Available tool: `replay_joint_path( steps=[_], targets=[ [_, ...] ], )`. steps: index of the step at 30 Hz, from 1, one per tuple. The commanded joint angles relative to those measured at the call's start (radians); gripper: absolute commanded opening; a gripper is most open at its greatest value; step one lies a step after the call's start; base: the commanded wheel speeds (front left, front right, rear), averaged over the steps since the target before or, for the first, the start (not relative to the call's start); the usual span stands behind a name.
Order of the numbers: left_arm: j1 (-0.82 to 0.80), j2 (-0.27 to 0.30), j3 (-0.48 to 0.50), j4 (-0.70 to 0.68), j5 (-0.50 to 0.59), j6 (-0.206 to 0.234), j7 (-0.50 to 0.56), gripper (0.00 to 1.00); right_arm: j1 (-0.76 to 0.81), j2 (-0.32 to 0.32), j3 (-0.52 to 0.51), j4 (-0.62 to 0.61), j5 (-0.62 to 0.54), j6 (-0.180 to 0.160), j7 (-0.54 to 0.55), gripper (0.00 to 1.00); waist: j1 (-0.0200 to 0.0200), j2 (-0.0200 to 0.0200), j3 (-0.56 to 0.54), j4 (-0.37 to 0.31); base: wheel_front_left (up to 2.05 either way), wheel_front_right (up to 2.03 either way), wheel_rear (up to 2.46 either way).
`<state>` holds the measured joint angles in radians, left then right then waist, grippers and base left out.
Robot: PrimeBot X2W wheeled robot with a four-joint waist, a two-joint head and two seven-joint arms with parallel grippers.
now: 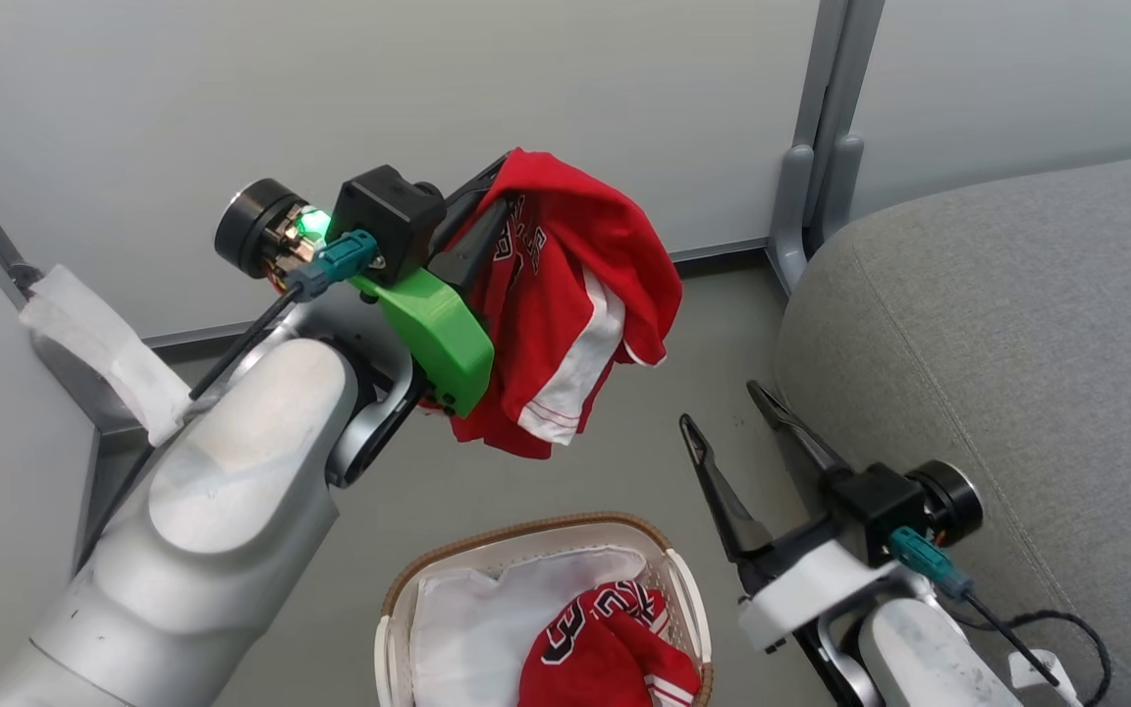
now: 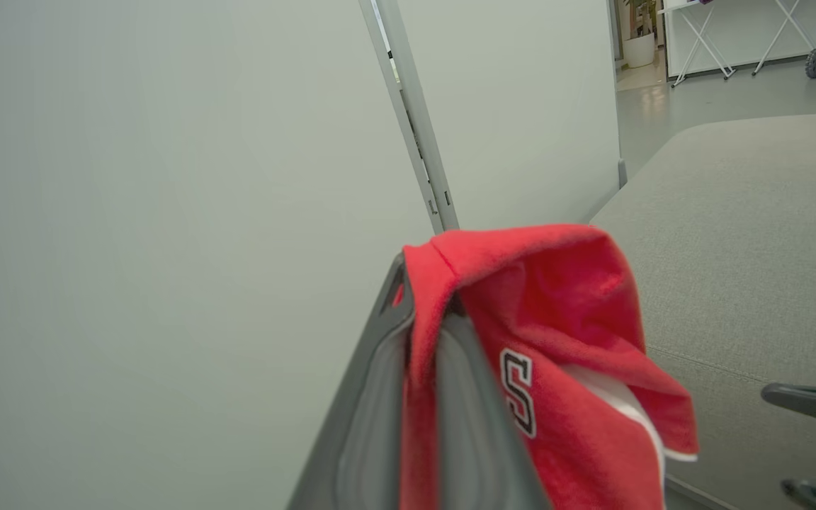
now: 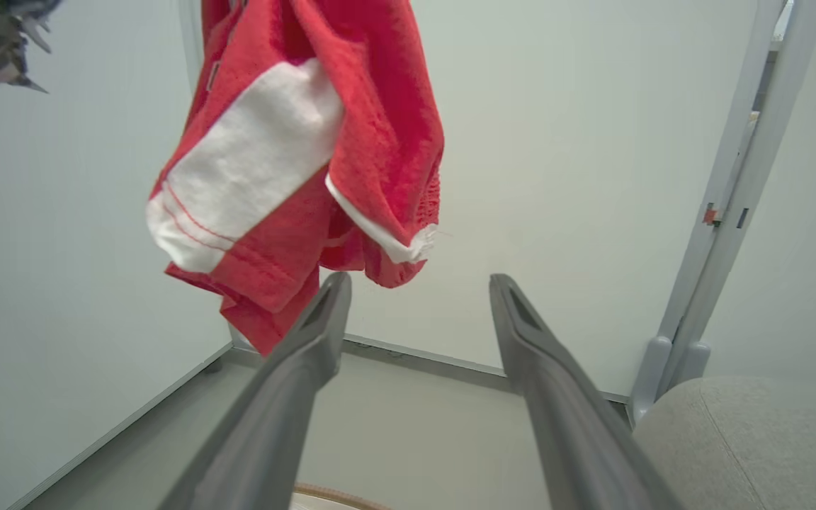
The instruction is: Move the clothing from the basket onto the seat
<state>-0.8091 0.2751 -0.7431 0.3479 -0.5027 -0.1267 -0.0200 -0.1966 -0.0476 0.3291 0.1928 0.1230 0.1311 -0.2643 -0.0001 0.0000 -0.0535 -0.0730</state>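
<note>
Now | red clothing (image 1: 565, 285), white stripe, bunched | left fingers (image 2: 369, 404) clamped on it | right fingers (image 3: 295, 382) apart

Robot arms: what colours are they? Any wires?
The left arm and right arm are rounded and silver-grey. The left gripper and right gripper each have two long, dark, pointed fingers. A bright green plastic bracket sits behind the left one, a white plastic bracket behind the right. Each wrist has a teal plug on a black cable.
</note>
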Motion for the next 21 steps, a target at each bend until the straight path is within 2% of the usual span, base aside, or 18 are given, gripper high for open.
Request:
replay_joint_path(
  steps=[1, 8, 14, 21],
  targets=[
    [0.016, 0.003, 0.000, -0.002, -0.012, 0.006, -0.002, 0.00, -0.029, -0.005, 0.019, 0.013, -0.014, -0.001, 0.000, 1.00, 0.0001, 0.0000, 0.001, 0.001, 0.00, 0.00, 0.00],
    [0.040, -0.019, -0.014, 0.003, -0.028, 0.010, -0.005, 0.00, -0.161, -0.005, 0.114, 0.146, -0.068, -0.001, 0.000, 1.00, 0.0001, 0.0000, 0.003, 0.020, 0.00, 0.00, 0.00],
    [0.038, -0.021, -0.023, -0.001, -0.032, 0.009, -0.006, 0.00, -0.229, -0.004, 0.091, 0.185, -0.072, -0.001, 0.000, 1.00, 0.0001, 0.0000, 0.008, 0.037, 0.00, 0.00, 0.00],
    [0.033, -0.021, -0.034, -0.011, -0.032, 0.008, -0.010, 0.00, -0.310, -0.005, 0.115, 0.254, -0.080, -0.001, 0.000, 1.00, 0.0001, 0.0000, 0.016, 0.046, 0.00, 0.00, 0.00]
  ],
)
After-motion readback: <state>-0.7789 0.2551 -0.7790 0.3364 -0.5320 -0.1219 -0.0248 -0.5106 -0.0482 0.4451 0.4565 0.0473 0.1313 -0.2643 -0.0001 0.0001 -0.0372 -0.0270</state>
